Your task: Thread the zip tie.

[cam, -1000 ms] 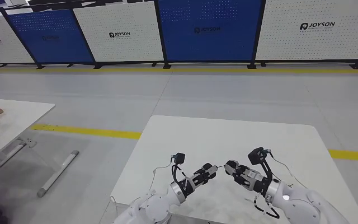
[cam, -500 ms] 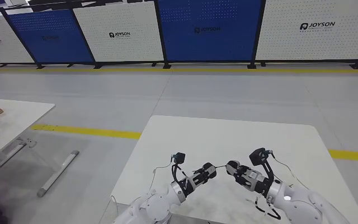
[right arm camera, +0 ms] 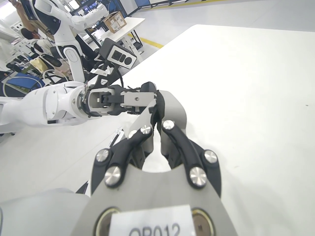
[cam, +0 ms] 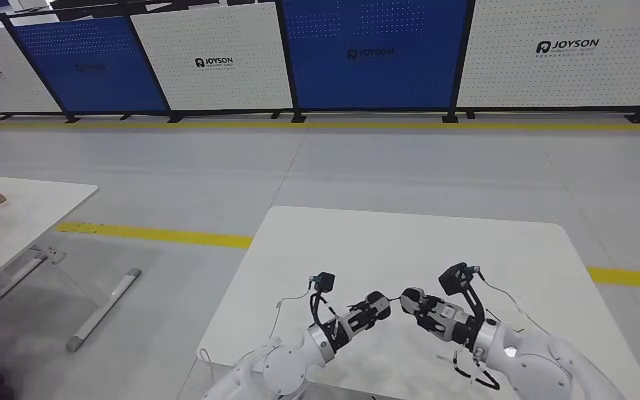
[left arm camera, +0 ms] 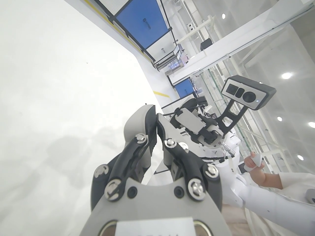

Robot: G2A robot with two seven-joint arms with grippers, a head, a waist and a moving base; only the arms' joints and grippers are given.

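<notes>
The zip tie [cam: 393,298] is a thin black strand spanning the short gap between my two grippers, just above the white table [cam: 420,250] near its front edge. My left gripper [cam: 380,301] is shut on one end; in its wrist view the fingertips [left arm camera: 153,121] press together and the strand [left arm camera: 169,113] leads off toward the right gripper [left arm camera: 189,121]. Facing it tip to tip, my right gripper [cam: 406,297] is shut on the other end, a black strip [right arm camera: 157,110] between its fingers. The left gripper [right arm camera: 137,99] sits just beyond.
The table's front-left edge [cam: 235,300] runs close to the left arm, with floor below it. A second white table [cam: 30,210] stands far off to the left. Bare tabletop stretches behind and to the right of the grippers.
My right gripper has held its place. The left gripper has hardly moved. The left one has closed; the right one stays shut.
</notes>
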